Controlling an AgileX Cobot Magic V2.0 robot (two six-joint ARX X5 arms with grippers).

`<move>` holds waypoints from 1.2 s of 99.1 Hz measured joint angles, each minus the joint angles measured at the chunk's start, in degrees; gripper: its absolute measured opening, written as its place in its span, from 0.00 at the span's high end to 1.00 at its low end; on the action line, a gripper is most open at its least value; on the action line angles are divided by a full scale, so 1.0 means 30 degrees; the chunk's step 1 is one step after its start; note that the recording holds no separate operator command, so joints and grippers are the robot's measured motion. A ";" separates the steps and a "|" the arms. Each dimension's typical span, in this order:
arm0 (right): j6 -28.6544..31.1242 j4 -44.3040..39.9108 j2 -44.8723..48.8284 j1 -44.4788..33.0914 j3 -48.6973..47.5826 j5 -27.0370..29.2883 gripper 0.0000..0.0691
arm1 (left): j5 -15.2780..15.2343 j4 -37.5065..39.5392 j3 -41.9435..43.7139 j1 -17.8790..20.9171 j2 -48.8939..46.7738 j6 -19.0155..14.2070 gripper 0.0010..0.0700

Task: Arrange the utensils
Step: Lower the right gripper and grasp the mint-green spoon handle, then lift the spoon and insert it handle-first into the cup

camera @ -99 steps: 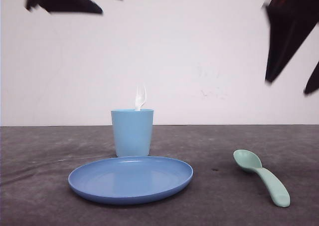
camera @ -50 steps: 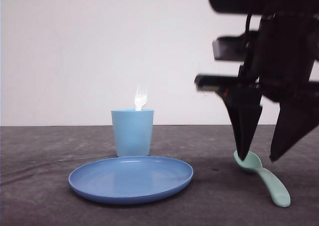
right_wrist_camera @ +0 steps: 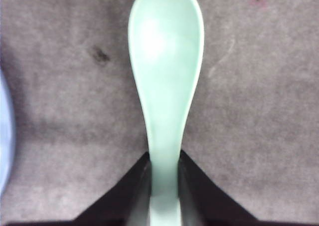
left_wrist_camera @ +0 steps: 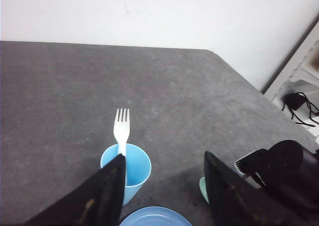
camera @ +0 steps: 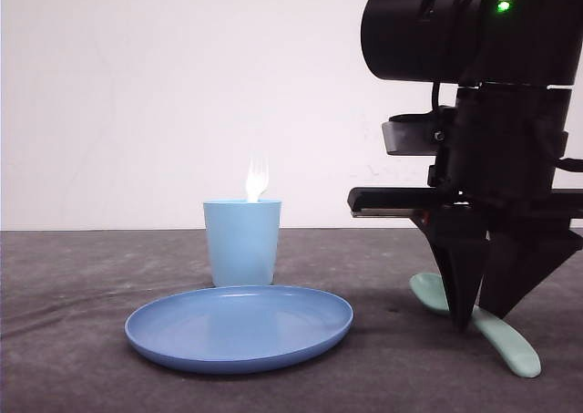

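The mint-green spoon [camera: 512,347] lies on the dark table at the right, bowl pointing toward the cup. My right gripper [camera: 478,320] stands straight down over it. In the right wrist view its two fingers press both sides of the spoon [right_wrist_camera: 166,61] handle, so the right gripper [right_wrist_camera: 164,172] is shut on it. The white fork [camera: 257,180] stands tines-up in the light blue cup [camera: 241,242]. From the left wrist view the left gripper [left_wrist_camera: 163,156] hangs open and high, with the fork [left_wrist_camera: 121,128], the cup [left_wrist_camera: 139,168] and the spoon's bowl edge [left_wrist_camera: 203,188] below it.
A round blue plate [camera: 239,326] lies in front of the cup, left of the spoon. A white wall closes off the far table edge. In the left wrist view the right arm [left_wrist_camera: 279,166] stands close beside the plate [left_wrist_camera: 154,217], and cables sit off the table's right edge.
The right arm dropped from the top of the front view onto the spoon and closed on its handle; the spoon shifted slightly. The left arm left the front view's top edge.
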 joint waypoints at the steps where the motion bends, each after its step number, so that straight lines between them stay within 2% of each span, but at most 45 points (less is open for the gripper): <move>1: 0.0000 0.0000 0.0000 0.0000 0.0000 0.0000 0.91 | 0.0007 0.0000 -0.0007 0.0000 0.0000 0.0000 0.58; 16: -0.0007 0.0007 -0.0051 0.0000 0.0022 0.0087 0.91 | 0.0066 -0.0109 0.0000 0.0000 -0.0022 0.0000 0.58; 39: -0.0889 0.0597 -0.1894 0.0087 0.2135 0.2062 0.91 | 0.0073 -0.0831 0.0000 0.0000 -0.0022 0.0000 0.58; 57: -0.3330 0.5115 -0.2973 0.0481 0.4430 0.2448 0.91 | 0.0073 -0.0947 -0.0007 0.0000 -0.0022 0.0000 0.58; 79: -0.5829 1.1460 -0.2040 0.1064 0.4568 0.2448 0.91 | 0.0095 -0.1042 0.0000 0.0000 -0.0022 -0.0015 0.58; 101: -0.7023 1.4775 0.0831 0.1224 0.4568 0.1974 0.91 | 0.0095 -0.1362 0.0000 0.0000 -0.0022 -0.0022 0.58; 119: -0.7264 1.6400 0.3249 0.1253 0.4568 0.1654 0.91 | 0.0095 -0.1457 0.0000 0.0000 -0.0022 -0.0138 0.58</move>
